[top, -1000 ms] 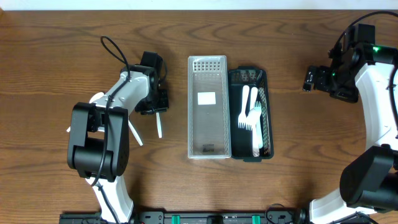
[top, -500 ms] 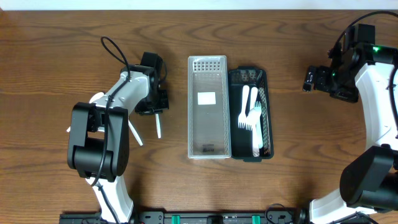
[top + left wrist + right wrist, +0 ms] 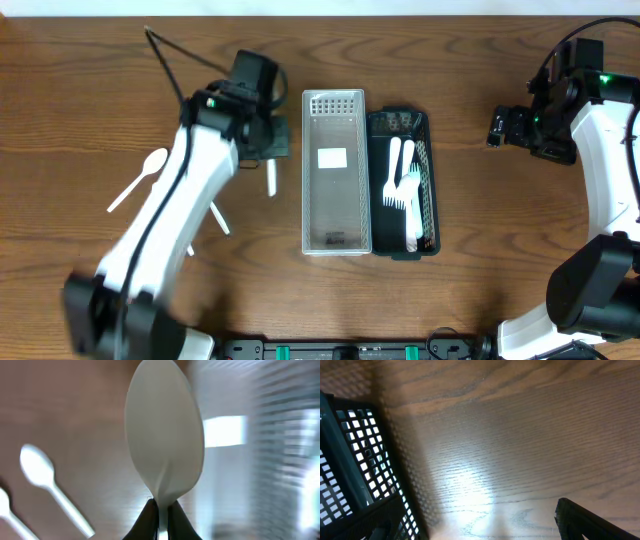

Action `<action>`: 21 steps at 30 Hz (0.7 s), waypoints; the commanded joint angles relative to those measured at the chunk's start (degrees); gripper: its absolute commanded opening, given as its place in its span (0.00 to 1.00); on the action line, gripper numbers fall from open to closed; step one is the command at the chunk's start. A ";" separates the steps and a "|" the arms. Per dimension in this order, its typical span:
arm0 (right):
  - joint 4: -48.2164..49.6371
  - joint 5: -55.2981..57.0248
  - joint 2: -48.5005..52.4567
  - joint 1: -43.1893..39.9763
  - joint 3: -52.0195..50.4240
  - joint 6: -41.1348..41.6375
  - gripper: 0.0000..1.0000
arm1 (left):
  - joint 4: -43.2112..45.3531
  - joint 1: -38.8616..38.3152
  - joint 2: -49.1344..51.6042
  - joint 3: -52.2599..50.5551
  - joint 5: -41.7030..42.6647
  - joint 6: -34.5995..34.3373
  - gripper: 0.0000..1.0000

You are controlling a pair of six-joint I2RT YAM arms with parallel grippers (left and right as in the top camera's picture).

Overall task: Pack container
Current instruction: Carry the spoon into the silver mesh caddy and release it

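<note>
My left gripper (image 3: 272,158) is shut on the handle of a white plastic spoon (image 3: 271,182) and holds it just left of the clear plastic container (image 3: 335,235). In the left wrist view the spoon's bowl (image 3: 164,435) stands straight up from my closed fingers (image 3: 160,512), with the blurred container (image 3: 265,445) to the right. A black mesh basket (image 3: 428,150) right of the container holds several white forks (image 3: 400,180). My right gripper (image 3: 497,127) hovers open and empty right of the basket; both of its fingers (image 3: 587,521) and the basket's side (image 3: 355,460) show in its wrist view.
Three loose white spoons lie on the wooden table at the left, one (image 3: 140,178) left of the left arm and two (image 3: 220,220) closer to the container. Two of them also show in the left wrist view (image 3: 42,475).
My left arm has swung up and to the right, carrying the white spoon closer to the clear container. The right arm has not moved.
</note>
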 commanded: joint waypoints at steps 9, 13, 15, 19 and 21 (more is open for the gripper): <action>-0.02 -0.46 0.07 0.37 -0.22 -0.57 0.99 | 4.85 -14.67 4.37 -0.15 -0.28 -2.27 0.06; -0.02 -0.44 0.07 0.37 -0.22 -0.57 0.99 | 5.07 -16.31 10.36 -0.15 -0.24 -2.47 0.06; -0.04 -0.44 0.07 0.39 -0.22 -0.57 0.99 | 5.03 -16.72 12.85 -0.15 -0.24 -2.45 0.07; -0.04 -0.46 0.07 0.37 -0.22 -0.57 0.99 | 4.83 -16.81 14.40 -0.15 -0.24 -2.45 0.24; -0.04 -0.46 0.07 0.37 -0.22 -0.57 0.99 | 4.87 -16.65 13.60 -0.11 -0.28 -1.99 0.30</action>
